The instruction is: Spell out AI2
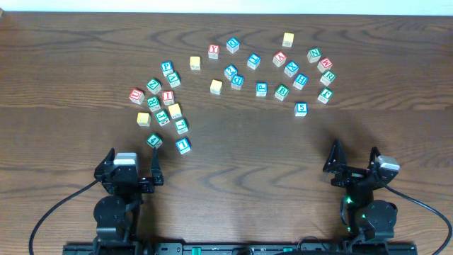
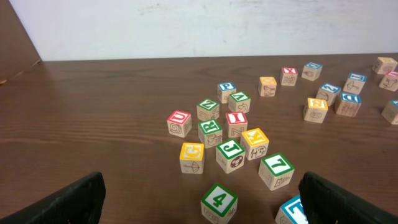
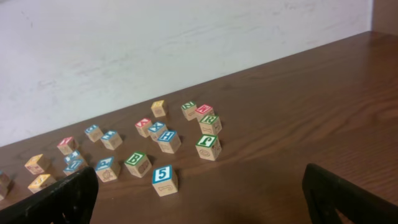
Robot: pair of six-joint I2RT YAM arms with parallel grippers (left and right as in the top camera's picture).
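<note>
Several wooden letter and number blocks lie scattered across the far half of the table. A red I block (image 1: pixel 168 96) sits in the left cluster and shows in the left wrist view (image 2: pixel 236 119). A red block that looks like an A (image 1: pixel 279 58) sits in the right cluster. I cannot read a 2 for certain on any block. My left gripper (image 1: pixel 132 164) (image 2: pixel 202 211) is open and empty near the front edge, just short of a green 4 block (image 2: pixel 219 200). My right gripper (image 1: pixel 353 161) (image 3: pixel 199 199) is open and empty, short of a blue 5 block (image 3: pixel 164 179).
The left cluster holds a red U (image 2: pixel 179 122), green R (image 2: pixel 210 129), green J (image 2: pixel 230 153), yellow K (image 2: pixel 255 140), green 7 (image 2: pixel 275 169) and blue 1 (image 1: pixel 183 145). A green B (image 3: pixel 137 163) lies near the 5. Bare brown table (image 1: pixel 241 163) lies between the arms.
</note>
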